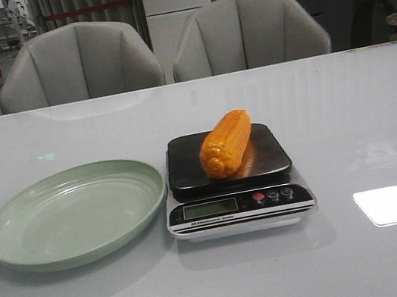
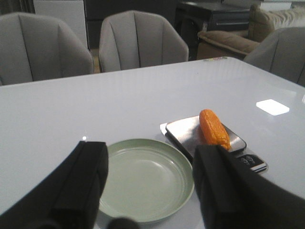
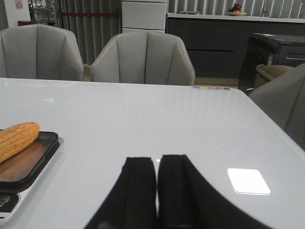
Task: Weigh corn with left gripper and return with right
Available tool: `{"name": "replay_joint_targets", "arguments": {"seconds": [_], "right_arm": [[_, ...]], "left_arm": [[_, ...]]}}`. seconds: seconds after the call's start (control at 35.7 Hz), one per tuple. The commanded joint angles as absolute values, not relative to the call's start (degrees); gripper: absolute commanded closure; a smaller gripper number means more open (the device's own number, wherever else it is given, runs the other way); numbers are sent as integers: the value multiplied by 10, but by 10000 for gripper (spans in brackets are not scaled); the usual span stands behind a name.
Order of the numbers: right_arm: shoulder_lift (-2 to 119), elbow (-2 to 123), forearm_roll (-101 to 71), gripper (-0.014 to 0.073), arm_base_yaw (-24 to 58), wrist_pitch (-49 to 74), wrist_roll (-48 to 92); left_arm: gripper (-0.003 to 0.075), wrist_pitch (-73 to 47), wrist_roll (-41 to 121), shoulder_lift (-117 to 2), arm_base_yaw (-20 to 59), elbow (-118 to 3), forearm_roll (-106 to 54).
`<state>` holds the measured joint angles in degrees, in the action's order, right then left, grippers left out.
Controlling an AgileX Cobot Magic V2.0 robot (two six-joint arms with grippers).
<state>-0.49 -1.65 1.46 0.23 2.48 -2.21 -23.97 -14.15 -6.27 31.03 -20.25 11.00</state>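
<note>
from the front we saw the corn lying on the scale beside the plate, long axis running diagonally, far end angled right; weighing looked done. our left claw was spread, empty, short of the plate. our right claw was only partly open, needing to open wider and reach left for the cob.

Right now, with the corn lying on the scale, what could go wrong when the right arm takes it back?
The corn lies diagonally on the scale platform, unheld; being round, it could roll off if nudged. The right gripper is only partly open and away from the scale, so it must open wider before it closes in. The plate sits close beside the scale, so a wide approach might bump its rim. The left gripper is open, short of the plate.
</note>
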Motion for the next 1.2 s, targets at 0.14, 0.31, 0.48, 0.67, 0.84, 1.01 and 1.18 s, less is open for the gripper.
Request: {"name": "replay_joint_targets", "arguments": {"seconds": [0.14, 0.31, 0.48, 0.67, 0.84, 1.01, 1.18], "right_arm": [[-16, -21, 15, 407, -1, -42, -16], [-16, -9, 0, 407, -1, -113, -29], [39, 76, -26, 407, 0, -59, -39], [179, 219, -26, 407, 0, 63, -39], [263, 275, -27, 407, 0, 159, -39], [279, 275, -31, 407, 0, 175, -40], [282, 275, -120, 406, 0, 172, -40]], "left_arm": [[390, -234, -142, -3, 309, -208, 123], [582, -241, -142, -3, 309, -208, 142], [606, -237, -142, -3, 309, -208, 142], [606, -234, -142, -3, 309, -208, 142], [606, -233, -142, -3, 309, -208, 142], [606, -233, -142, -3, 309, -208, 142], [606, -233, -142, -3, 309, -208, 142]]}}
